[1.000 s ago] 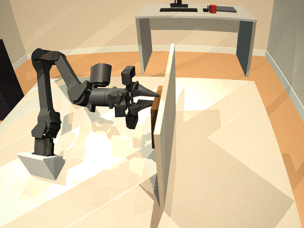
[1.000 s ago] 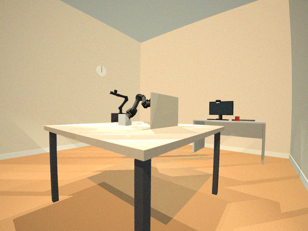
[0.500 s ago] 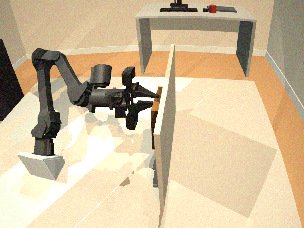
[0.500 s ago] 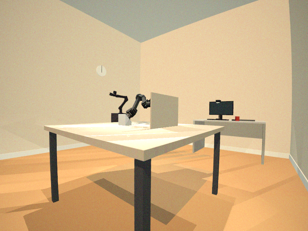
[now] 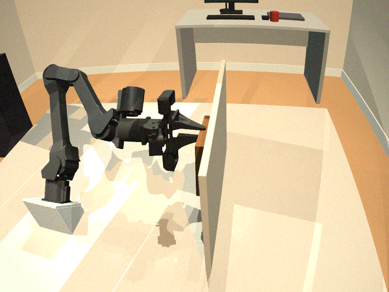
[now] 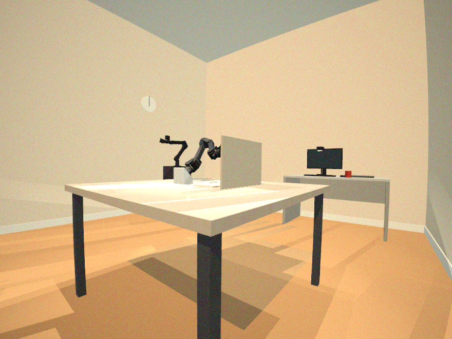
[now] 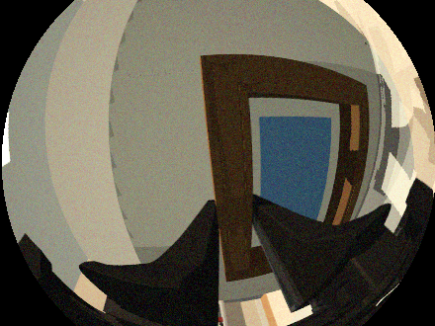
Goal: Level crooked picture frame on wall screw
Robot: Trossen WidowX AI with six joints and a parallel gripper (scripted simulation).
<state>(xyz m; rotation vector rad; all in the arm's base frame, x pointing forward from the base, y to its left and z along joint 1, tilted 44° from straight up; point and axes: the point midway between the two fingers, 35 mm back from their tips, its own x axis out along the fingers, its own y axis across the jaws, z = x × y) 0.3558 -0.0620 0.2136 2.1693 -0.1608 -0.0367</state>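
The brown wooden picture frame (image 5: 197, 172) (image 7: 229, 143), with a pale mat and a blue picture, is against the upright wall panel (image 5: 216, 138) (image 6: 241, 162) (image 7: 163, 123). My gripper (image 5: 201, 132) (image 7: 231, 203) is shut on the frame, with one finger above and one below its top bar. In the wrist view that bar leans slightly, but the lens bends the lines, so I cannot tell how level the frame is. The screw and the notched strip are hidden behind the frame. In the exterior view the panel hides the frame and the fingers.
The panel stands on the table (image 5: 273, 188) (image 6: 138, 204), and the arm's pale base block (image 5: 53, 217) (image 6: 182, 175) is on its frame side. A desk (image 5: 251, 31) (image 6: 339, 189) with a monitor, keyboard and red mug (image 5: 274, 16) (image 6: 348, 173) stands beyond. Another arm (image 6: 179, 149) is in the background.
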